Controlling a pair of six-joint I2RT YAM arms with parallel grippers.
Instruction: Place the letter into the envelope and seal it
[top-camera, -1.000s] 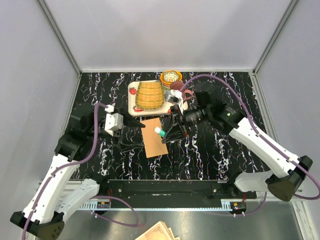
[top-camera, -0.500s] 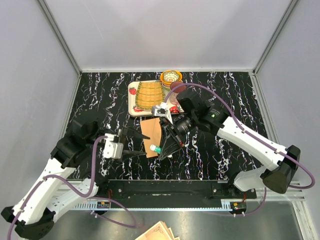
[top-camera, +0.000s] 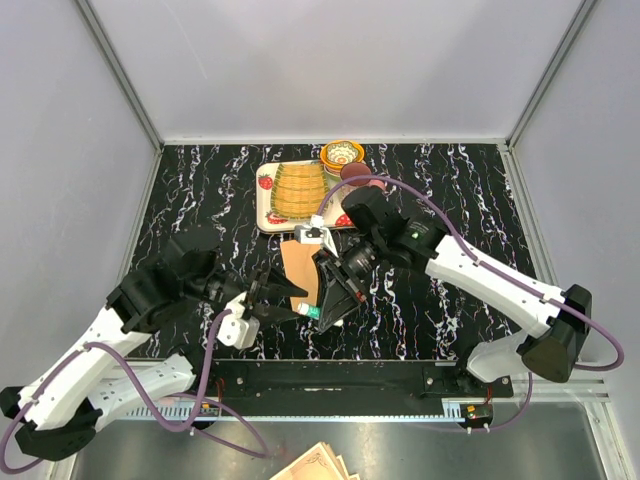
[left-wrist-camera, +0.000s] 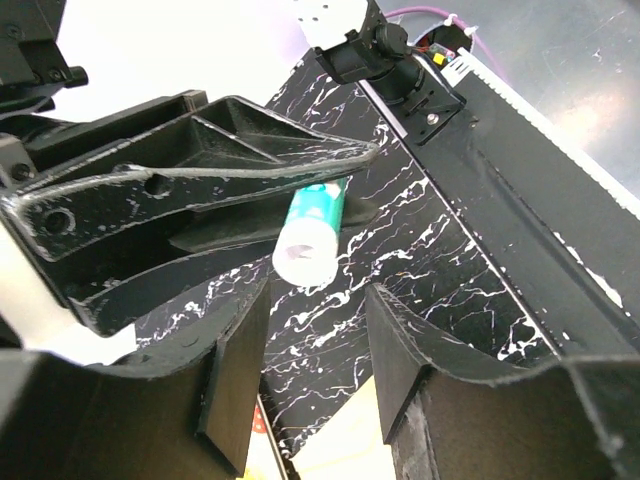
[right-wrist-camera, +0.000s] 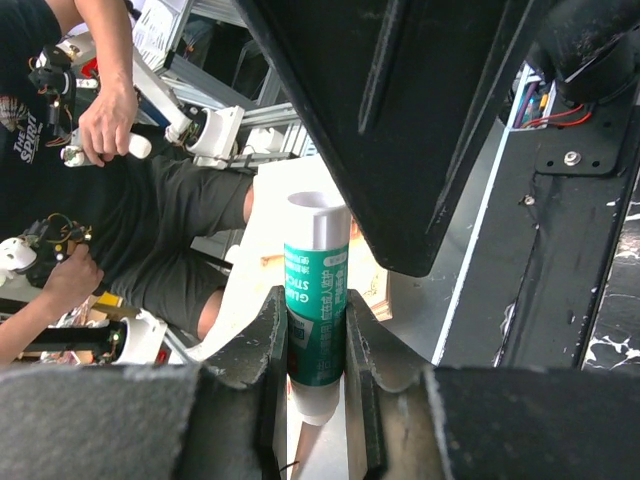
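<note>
The orange-tan envelope (top-camera: 298, 262) lies flat on the black marbled table, its near end covered by both grippers. The letter is not in view. My right gripper (top-camera: 320, 308) is shut on a green and white glue stick (top-camera: 314, 313), clamped upright between the fingers in the right wrist view (right-wrist-camera: 318, 310). My left gripper (top-camera: 296, 299) is open and empty, its tips just left of the glue stick. In the left wrist view the stick (left-wrist-camera: 312, 235) sits just beyond my open left gripper (left-wrist-camera: 310, 370), under the right gripper's fingers (left-wrist-camera: 200, 190).
A white tray (top-camera: 264, 198) with a woven yellow item stands behind the envelope. A patterned bowl (top-camera: 342, 154) and a dark red item (top-camera: 352, 172) are at its right. An ornate-edged paper stack (top-camera: 320, 465) lies off the table, in front.
My right gripper has carried the glue stick toward the near left, over the envelope's near end. My left arm has swung its gripper right, up to the stick.
</note>
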